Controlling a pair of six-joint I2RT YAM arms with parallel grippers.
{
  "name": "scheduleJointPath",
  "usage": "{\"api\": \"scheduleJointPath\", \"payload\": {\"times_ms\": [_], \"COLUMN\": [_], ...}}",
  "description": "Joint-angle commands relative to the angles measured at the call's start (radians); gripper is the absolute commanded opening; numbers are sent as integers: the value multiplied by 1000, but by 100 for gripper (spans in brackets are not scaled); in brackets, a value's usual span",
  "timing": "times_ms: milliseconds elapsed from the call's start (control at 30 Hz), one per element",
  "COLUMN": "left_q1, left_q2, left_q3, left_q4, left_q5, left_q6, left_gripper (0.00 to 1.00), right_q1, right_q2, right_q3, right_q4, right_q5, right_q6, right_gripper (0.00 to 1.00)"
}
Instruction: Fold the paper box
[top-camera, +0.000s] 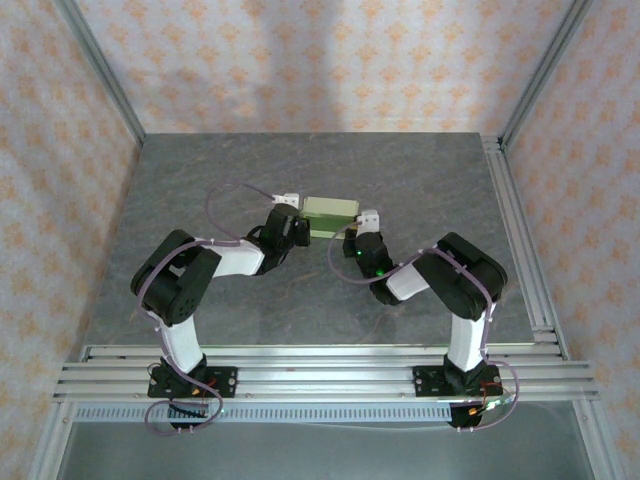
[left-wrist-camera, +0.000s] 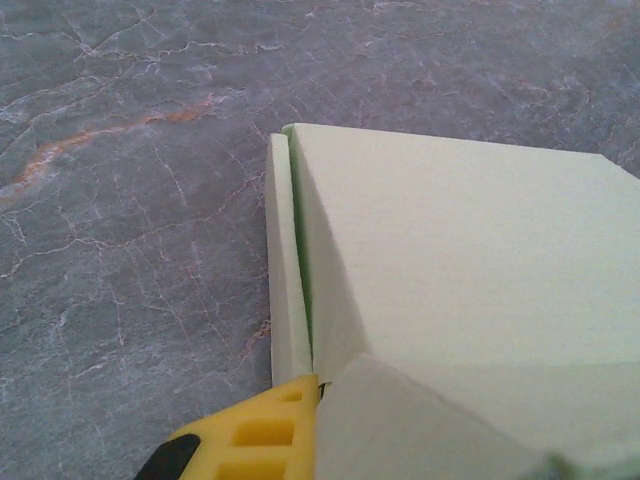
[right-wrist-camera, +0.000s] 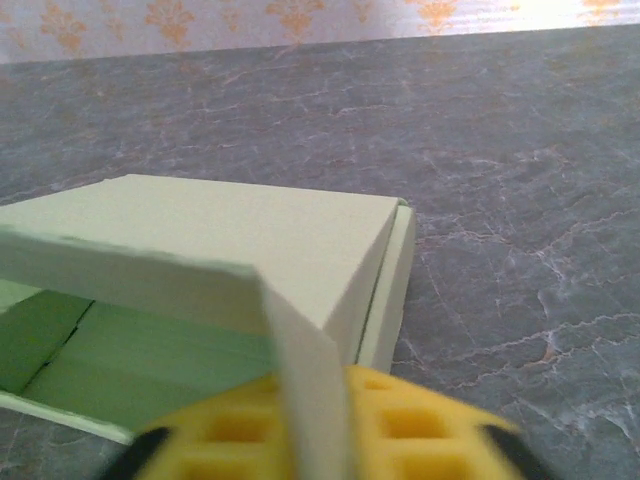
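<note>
Two grippers meet the paper box (top-camera: 330, 212) from opposite ends, and the next move depends on that arrangement. The box lies near the middle of the grey marbled table (top-camera: 200, 200), a little toward the far side. Its long axis runs left to right, across the line between the arms. The left gripper (top-camera: 298, 222) sits at the box's left end and the right gripper (top-camera: 351, 236) at its near right corner. Neither arm is clearly nearer; each is already touching its own end.

On the left wrist view we see one yellow finger (left-wrist-camera: 250, 440) pressed against the near left corner of the box. A loose flap (left-wrist-camera: 420, 425) bends away over the place where the other finger would be. The jaws are fully closed, and we judge that they are pinching that thin flap, not bare air. A narrow side strip (left-wrist-camera: 285, 260) stands a little apart from the box wall along the left edge.

On the right wrist view an upright flap (right-wrist-camera: 310, 390) runs between the two yellow fingers (right-wrist-camera: 420, 420), which sit close against it on both sides. We cannot tell how firm any pinch on it is. Beside that flap the near side of the box gapes open and shows its darker green inside (right-wrist-camera: 120, 350), so we judge the folding to be unfinished at this end.
</note>
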Motion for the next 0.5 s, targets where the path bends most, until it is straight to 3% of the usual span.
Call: {"api": "scheduleJointPath", "payload": {"times_ms": [0,133,267,467], "left_q1": [-13,-13,-14,-16], "left_q2": [23,21,15,21], "left_q3": [-15,-8,-6,5], "left_q4": [-71,-85,-94,-96], "left_q5": [-20,-35,-38,-32], "left_q6": [-2,10,19,26], "left_gripper": [0,0,0,0], "right_q1": [10,10,9,8], "right_q2": [-72,-151,-254,-439], "right_q3": [-13,-42,-88,-99], "right_q4": [39,29,17,-89], "right_q5": [-44,-64,-68,-49], "right_q6": [-14,-24,-29,-44], "right_gripper": [39,66,85,94]}}
